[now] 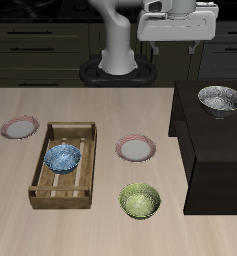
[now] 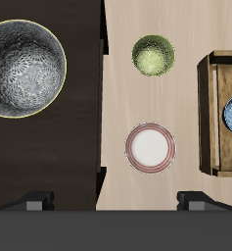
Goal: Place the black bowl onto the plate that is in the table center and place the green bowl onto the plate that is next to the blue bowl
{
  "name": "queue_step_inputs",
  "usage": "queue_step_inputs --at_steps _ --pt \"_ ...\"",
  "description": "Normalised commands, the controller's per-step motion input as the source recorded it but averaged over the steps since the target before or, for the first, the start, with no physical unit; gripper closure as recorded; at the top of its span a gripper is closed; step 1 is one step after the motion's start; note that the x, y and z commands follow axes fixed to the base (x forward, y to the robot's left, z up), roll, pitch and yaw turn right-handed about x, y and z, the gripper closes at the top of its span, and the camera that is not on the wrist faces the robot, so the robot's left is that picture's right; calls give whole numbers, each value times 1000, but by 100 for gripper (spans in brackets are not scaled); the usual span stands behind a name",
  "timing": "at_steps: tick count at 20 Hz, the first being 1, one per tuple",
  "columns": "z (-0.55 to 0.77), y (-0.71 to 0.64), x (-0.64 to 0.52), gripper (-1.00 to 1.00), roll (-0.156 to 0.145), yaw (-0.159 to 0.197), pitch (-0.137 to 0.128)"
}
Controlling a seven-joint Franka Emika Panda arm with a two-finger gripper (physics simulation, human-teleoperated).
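gripper: high above, holds nothing, jaws look apart
black bowl: sits on dark block, not yet moved

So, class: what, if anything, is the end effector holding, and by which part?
Nothing. The end effector hangs high above the table, clear of the black bowl.

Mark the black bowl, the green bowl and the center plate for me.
black bowl (image 2: 23, 69), wrist view, inside bottom
green bowl (image 1: 139, 201), exterior view, inside middle
center plate (image 1: 136, 149), exterior view, pale middle
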Motion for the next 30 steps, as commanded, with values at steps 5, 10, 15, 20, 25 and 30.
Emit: queue_step_inputs --at_steps 5,10,15,20,25,30 --pt "-53 113 273 -100 -19 -5 9" --pt "-171 253 205 -100 8 1 27" --pt "-110 211 74 -100 27 3 17" --pt "-24 162 128 -100 12 4 -3" --pt "-40 140 96 -100 23 -19 -6" --pt "-160 67 115 -100 10 -20 15"
